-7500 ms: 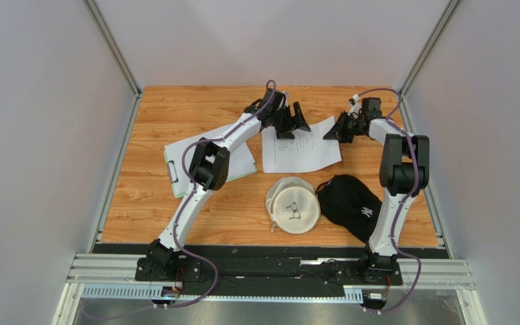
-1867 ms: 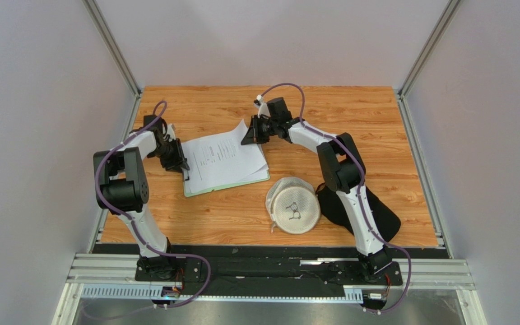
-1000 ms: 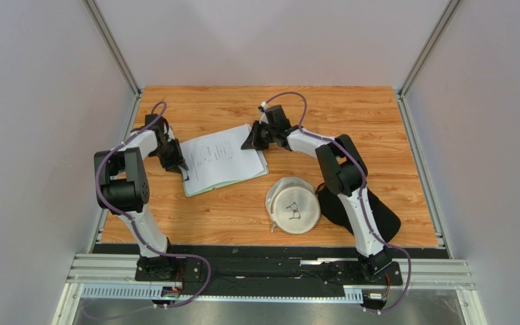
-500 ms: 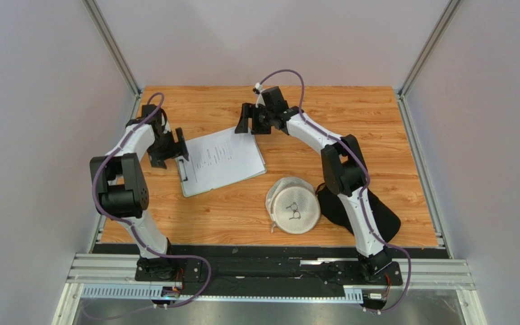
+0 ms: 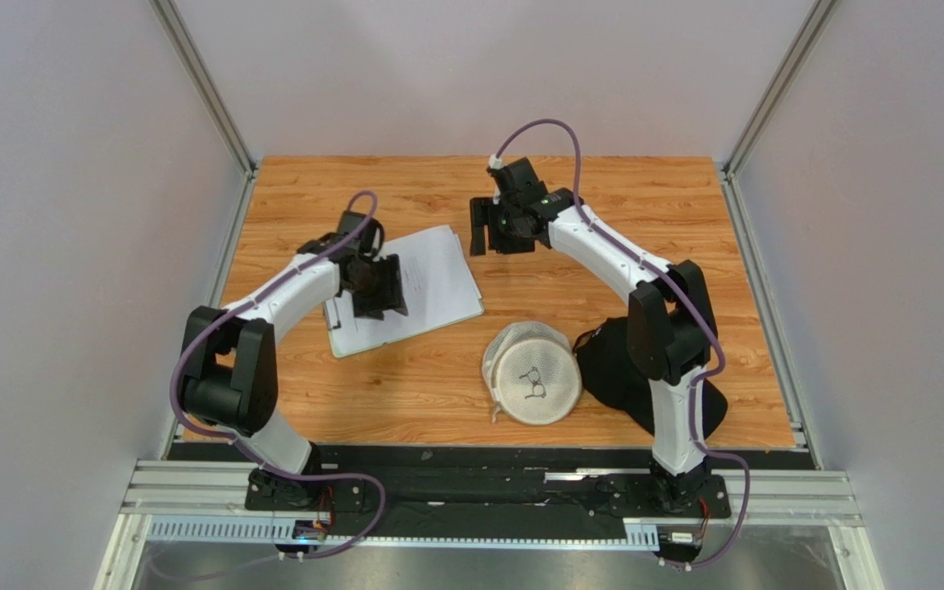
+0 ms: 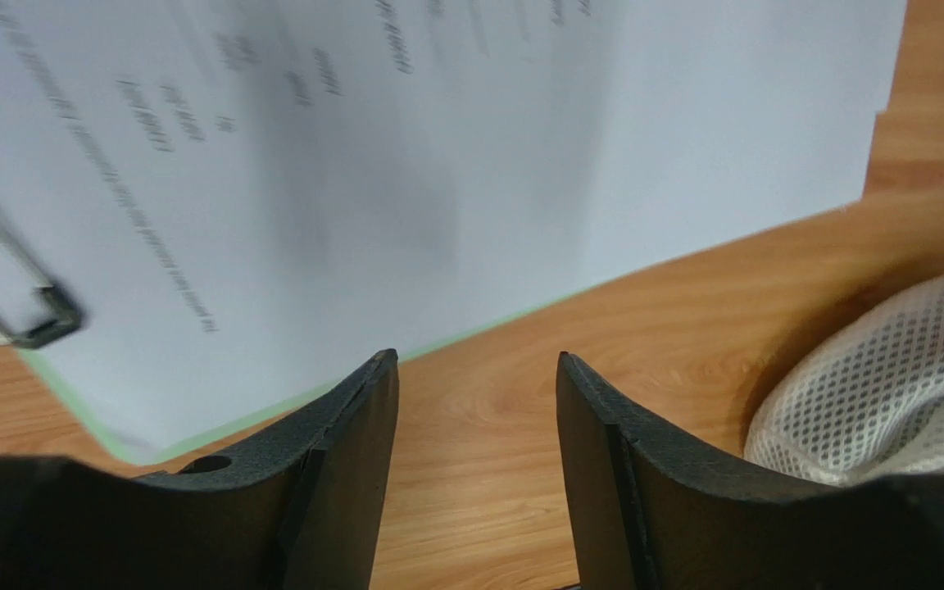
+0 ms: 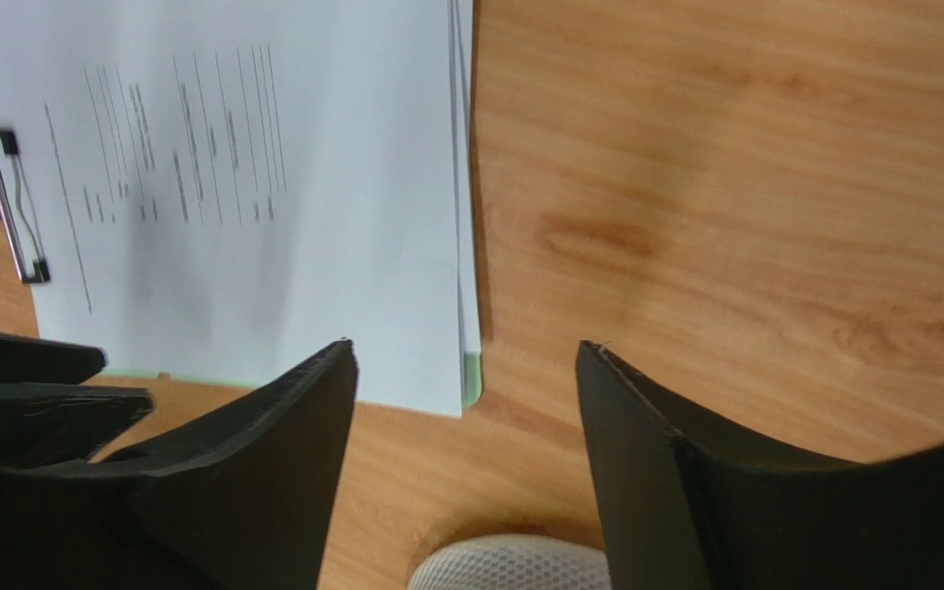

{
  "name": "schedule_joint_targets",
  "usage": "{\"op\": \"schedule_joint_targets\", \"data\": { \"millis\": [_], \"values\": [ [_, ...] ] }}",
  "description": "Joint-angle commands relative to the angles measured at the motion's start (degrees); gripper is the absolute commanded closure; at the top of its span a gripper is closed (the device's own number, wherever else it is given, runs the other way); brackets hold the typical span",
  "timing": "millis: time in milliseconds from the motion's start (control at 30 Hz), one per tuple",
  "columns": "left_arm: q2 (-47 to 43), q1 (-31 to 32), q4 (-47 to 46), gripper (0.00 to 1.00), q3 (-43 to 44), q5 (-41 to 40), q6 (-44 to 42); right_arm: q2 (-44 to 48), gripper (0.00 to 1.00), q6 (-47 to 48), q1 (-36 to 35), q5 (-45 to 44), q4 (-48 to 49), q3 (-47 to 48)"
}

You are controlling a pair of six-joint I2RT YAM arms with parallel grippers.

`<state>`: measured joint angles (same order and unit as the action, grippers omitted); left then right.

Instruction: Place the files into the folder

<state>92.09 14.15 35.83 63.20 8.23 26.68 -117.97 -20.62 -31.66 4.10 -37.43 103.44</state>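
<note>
The files (image 5: 443, 273) are white sheets, the top one printed, stacked flat on the light-green folder (image 5: 440, 327) left of the table's centre. The metal clip (image 7: 15, 209) sits over the stack's short edge. My left gripper (image 5: 381, 293) hovers open over the left half of the stack, holding nothing. In the left wrist view the open gripper (image 6: 477, 357) looks past the folder's green edge (image 6: 255, 416) at bare wood. My right gripper (image 5: 498, 237) stands open beyond the stack's far right corner. The right wrist view has its gripper (image 7: 465, 347) empty above the folder's corner (image 7: 473, 375).
A white mesh bag (image 5: 535, 373) lies just right of the folder's near corner, with a black cap (image 5: 625, 363) beside it, partly under the right arm. Metal frame rails and grey walls close in the wooden table (image 5: 317, 393) on three sides.
Both grippers opened and came off the sheets and folder. The left arm swung from the clip end to over the stack. The right gripper drew back to the right. The sheets now lie flat.
</note>
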Motion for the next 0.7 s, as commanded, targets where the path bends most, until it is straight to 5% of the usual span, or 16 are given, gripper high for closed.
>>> {"op": "schedule_joint_targets", "data": {
  "millis": [0,100,200,300,667],
  "values": [
    [-1.4,7.7,-5.3,0.4,-3.2,-1.1,6.0,7.5,0.35,-3.2,-2.2,0.1,-2.3,-5.3],
    [-1.2,9.5,-6.0,0.37,-6.6,-6.3,8.8,13.1,0.36,-4.2,-3.0,-2.6,-4.1,-9.3],
    [-0.4,9.5,-1.7,0.49,-6.5,-11.4,10.4,20.8,0.37,-4.7,-3.4,-3.6,-2.0,-15.7],
    [-0.9,9.4,0.5,0.49,-7.9,-13.8,11.7,26.9,0.37,-4.6,-3.3,-5.5,-1.3,-19.8],
    [-4.0,6.2,2.0,0.48,-13.8,-12.4,13.8,39.1,0.37,-4.6,-3.3,-8.0,0.3,-27.1]
  ]
}}
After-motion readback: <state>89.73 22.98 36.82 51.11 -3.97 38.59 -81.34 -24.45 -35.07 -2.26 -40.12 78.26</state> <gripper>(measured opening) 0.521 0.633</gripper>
